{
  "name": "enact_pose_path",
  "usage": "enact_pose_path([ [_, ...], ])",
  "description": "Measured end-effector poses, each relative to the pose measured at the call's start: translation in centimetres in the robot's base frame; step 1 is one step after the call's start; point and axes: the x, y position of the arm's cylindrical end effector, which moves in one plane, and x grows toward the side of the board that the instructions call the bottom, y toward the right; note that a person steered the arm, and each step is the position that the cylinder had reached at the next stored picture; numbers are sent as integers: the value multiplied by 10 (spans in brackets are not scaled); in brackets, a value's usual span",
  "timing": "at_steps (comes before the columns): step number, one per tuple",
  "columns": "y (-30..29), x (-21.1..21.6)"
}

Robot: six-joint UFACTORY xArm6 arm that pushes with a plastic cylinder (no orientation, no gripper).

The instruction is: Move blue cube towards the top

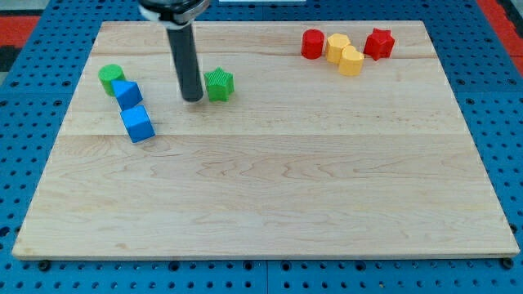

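A blue cube (pixel 137 123) lies at the view's left on the wooden board (pixel 270 188). A second blue block (pixel 127 93) sits just above it, touching a green cylinder (pixel 110 77). My tip (pixel 193 99) is down on the board, right of the blue blocks and apart from them. It stands just left of a green star-shaped block (pixel 219 84), close to it or touching it.
At the view's top right sit a red cylinder (pixel 312 44), a yellow block (pixel 337 46), a second yellow block (pixel 350 60) and a red star-shaped block (pixel 378 43). A blue perforated table surrounds the board.
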Motion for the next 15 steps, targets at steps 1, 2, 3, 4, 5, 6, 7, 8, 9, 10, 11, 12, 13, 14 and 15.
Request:
enact_pose_path([
  [1, -1, 43],
  [2, -14, 88],
  [3, -57, 75],
  [4, -87, 46],
  [5, -84, 22],
  [6, -66, 4],
  [7, -40, -5],
  [8, -14, -27],
  [9, -6, -48],
  [10, -31, -44],
  [11, -45, -63],
  [12, -14, -91],
  [13, 31, -116],
  [14, 16, -104],
  [15, -35, -93],
])
